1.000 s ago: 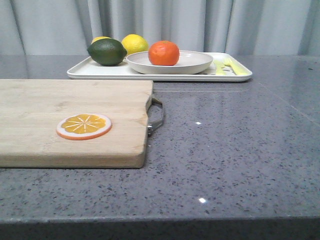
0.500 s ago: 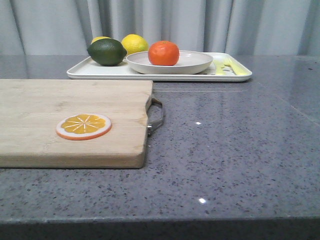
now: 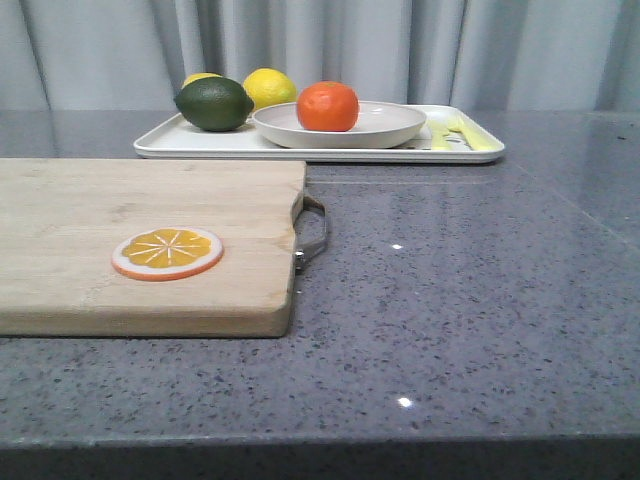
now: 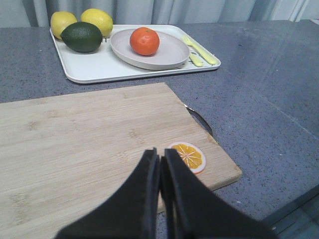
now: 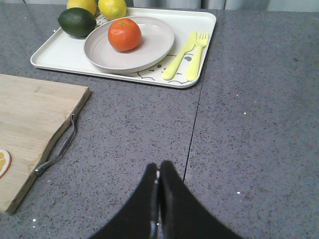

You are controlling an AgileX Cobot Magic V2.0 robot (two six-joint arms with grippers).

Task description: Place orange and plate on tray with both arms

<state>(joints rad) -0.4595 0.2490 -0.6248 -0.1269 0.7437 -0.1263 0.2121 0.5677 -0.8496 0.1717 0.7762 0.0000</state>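
Note:
The orange (image 3: 327, 106) sits in the beige plate (image 3: 395, 130), and the plate rests on the white tray (image 3: 200, 143) at the back of the table. The orange (image 4: 144, 41), the plate (image 4: 174, 54) and the tray (image 4: 94, 69) also show in the left wrist view, and the orange (image 5: 124, 34), plate (image 5: 154, 47) and tray (image 5: 60, 55) in the right wrist view. My left gripper (image 4: 160, 155) is shut and empty above the cutting board. My right gripper (image 5: 158, 168) is shut and empty above the bare counter. Neither gripper shows in the front view.
A wooden cutting board (image 3: 100, 220) with a metal handle (image 3: 313, 232) lies at front left, an orange slice (image 3: 168, 252) on it. On the tray are a dark green fruit (image 3: 213, 103), two lemons (image 3: 270, 88) and a yellow fork and knife (image 3: 455, 132).

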